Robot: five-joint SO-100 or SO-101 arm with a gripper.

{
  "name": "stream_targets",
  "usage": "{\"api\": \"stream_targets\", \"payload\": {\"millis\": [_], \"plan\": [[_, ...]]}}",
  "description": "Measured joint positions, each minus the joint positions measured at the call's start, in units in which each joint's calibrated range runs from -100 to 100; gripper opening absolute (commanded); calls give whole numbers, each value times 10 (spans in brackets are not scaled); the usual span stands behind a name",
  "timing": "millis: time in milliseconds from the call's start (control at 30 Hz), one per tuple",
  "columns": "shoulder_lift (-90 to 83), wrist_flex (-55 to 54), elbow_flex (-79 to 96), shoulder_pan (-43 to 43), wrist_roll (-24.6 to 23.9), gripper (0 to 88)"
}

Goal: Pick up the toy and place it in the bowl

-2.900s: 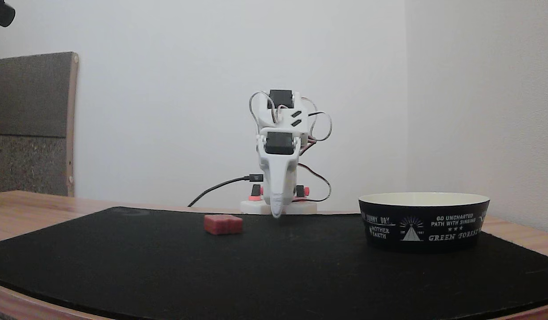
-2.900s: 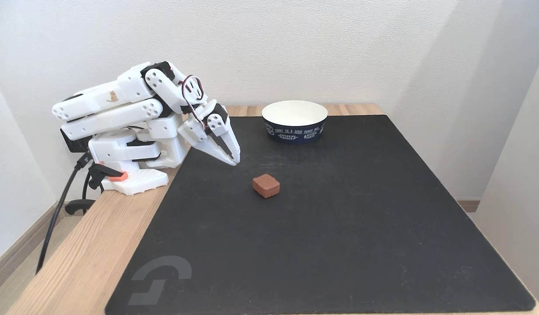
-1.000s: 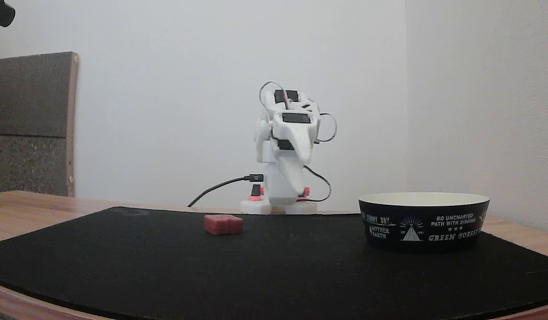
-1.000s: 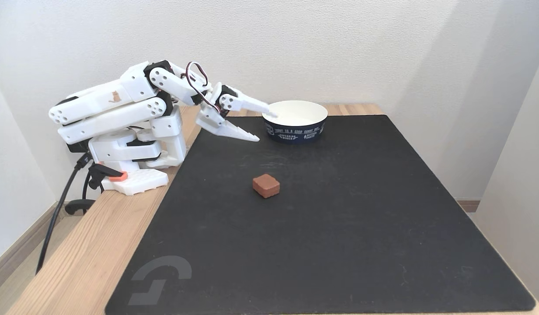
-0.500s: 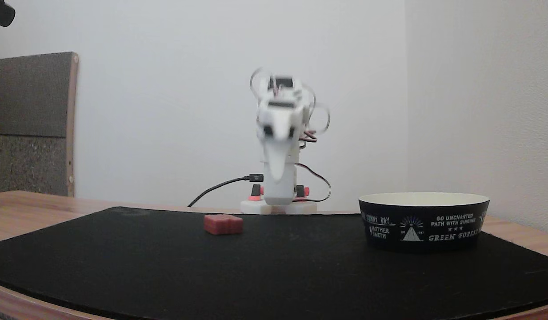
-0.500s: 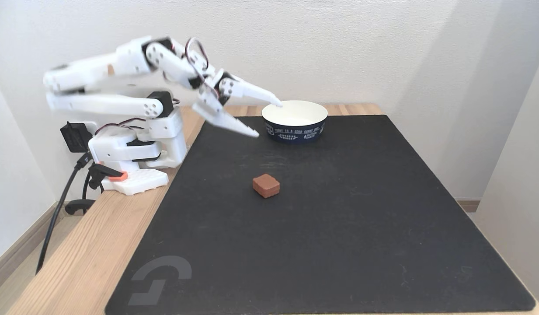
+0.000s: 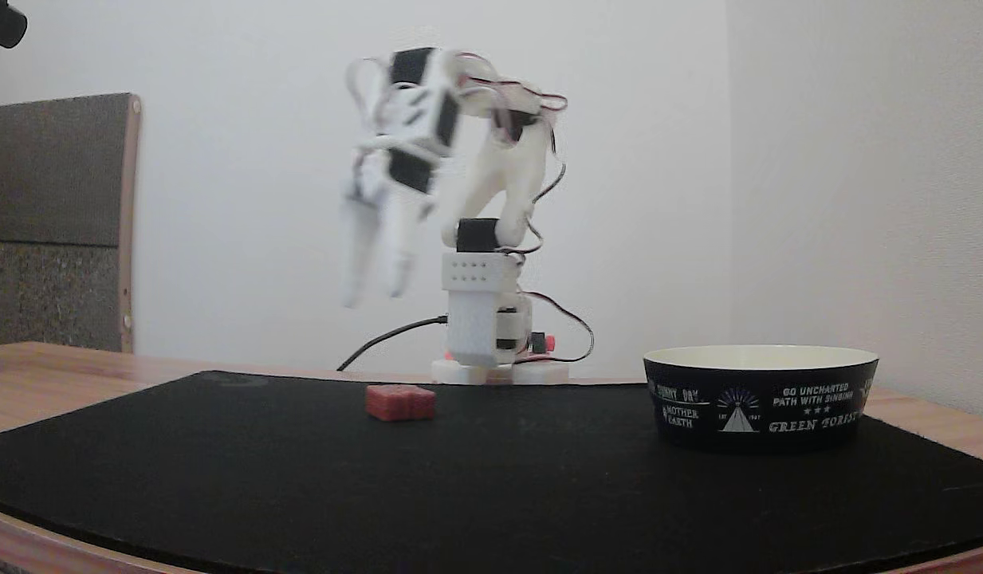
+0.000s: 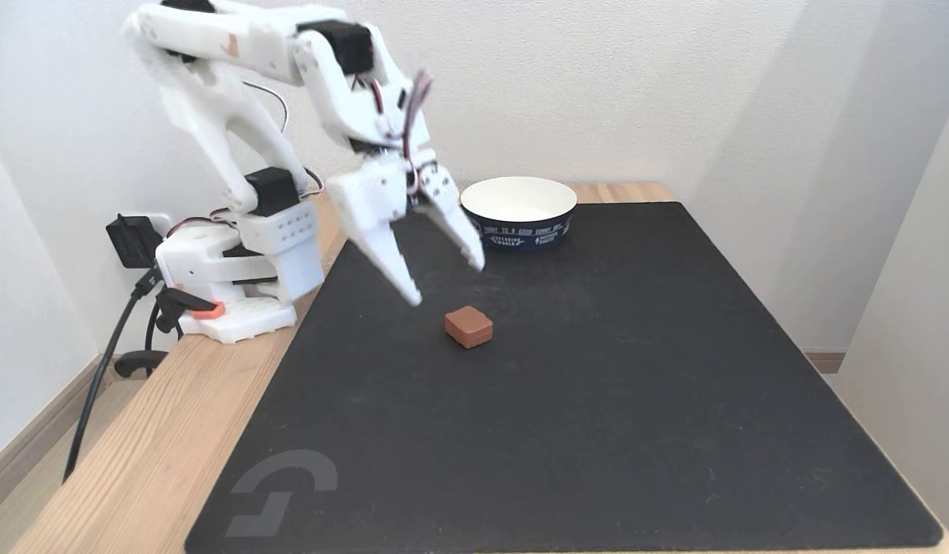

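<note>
Toy [image 8: 469,326] lies below the spread hand [image 8: 448,283].

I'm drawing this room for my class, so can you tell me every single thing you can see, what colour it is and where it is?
Toy: one, red, on the mat in front of the arm.
Bowl: one, black outside with white text, cream inside, at the mat's far edge in a fixed view.
Mat: one, black, covering most of the table.
Table: one, light wood, under the mat.
Board: one, grey with a wood edge, leaning on the wall at left in a fixed view.
Cable: one, black, hanging off the table by the arm's base.
Arm: one, white, raised.
Gripper: one, white, open, above the toy.
</note>
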Motion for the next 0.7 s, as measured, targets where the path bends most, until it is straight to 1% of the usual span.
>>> {"api": "stream_targets", "payload": {"millis": [133, 233, 333, 433, 600, 700], "plan": [[85, -8, -25, 20, 63, 298], [126, -27, -53, 18, 66, 298], [179, -43, -91, -1, 39, 298], [236, -46, -141, -21, -18, 298], [248, -46, -143, -50, -53, 298], [248, -46, -117, -64, -56, 298]]}}
